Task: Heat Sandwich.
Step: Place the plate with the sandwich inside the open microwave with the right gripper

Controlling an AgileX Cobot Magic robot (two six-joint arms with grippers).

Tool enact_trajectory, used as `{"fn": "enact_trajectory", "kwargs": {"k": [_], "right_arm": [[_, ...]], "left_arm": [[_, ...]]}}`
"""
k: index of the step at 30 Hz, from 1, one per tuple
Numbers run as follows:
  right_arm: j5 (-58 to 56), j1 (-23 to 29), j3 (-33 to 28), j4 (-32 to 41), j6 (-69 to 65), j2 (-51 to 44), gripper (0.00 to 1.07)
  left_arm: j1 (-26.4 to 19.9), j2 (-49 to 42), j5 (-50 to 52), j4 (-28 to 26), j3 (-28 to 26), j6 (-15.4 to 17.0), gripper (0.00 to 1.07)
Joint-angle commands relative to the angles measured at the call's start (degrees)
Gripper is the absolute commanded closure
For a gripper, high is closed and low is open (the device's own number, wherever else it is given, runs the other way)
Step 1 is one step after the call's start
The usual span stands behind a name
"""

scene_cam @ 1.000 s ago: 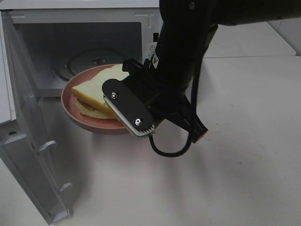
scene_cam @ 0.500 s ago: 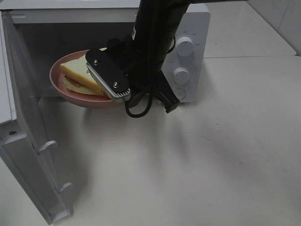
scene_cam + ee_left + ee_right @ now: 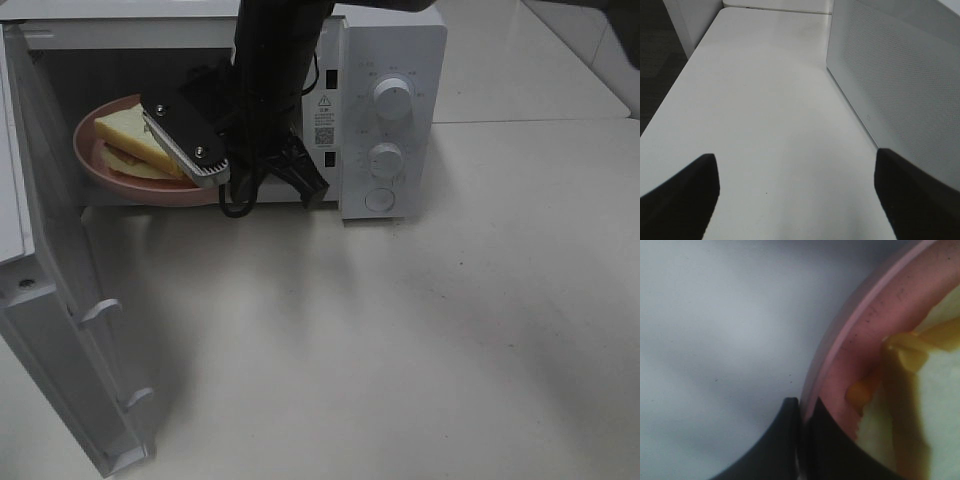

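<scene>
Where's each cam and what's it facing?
Exterior high: up high, looking down at table, open microwave; right arm, right gripper holding plate.
Left wrist: along table beside microwave; left gripper open.
Right wrist: close on plate rim, sandwich; right gripper shut on rim.
Shared: plate, sandwich in exterior and right wrist.

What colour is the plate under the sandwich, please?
Pink; the plate shows best in the right wrist view.

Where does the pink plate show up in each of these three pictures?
Exterior high: pink plate upper left, in the microwave's open mouth.
Left wrist: not in it.
Right wrist: close up, its rim pinched between the jaws.
Shared landmark: the sandwich lying on it.
</scene>
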State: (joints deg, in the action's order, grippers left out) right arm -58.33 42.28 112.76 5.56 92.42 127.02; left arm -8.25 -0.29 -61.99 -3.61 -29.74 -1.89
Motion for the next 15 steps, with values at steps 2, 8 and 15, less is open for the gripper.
{"fn": "enact_trajectory", "kwargs": {"k": [2,8,15], "right_arm": [[0.2,-2.2,6.0,3.8,2.5,3.4,1.07],[1.1,-4.5,12.3,5.2,3.3,8.4,1.07],[3.6,-5.6,16.2,6.0,3.3,11.6,1.07]], "left_arm": [[0.2,-1.0,0.7,-0.1,0.2,0.2,0.26],[0.2,-1.0,0.7,-0.1,0.2,0.2,0.26],[0.2,-1.0,0.7,-0.1,0.2,0.2,0.26]]}}
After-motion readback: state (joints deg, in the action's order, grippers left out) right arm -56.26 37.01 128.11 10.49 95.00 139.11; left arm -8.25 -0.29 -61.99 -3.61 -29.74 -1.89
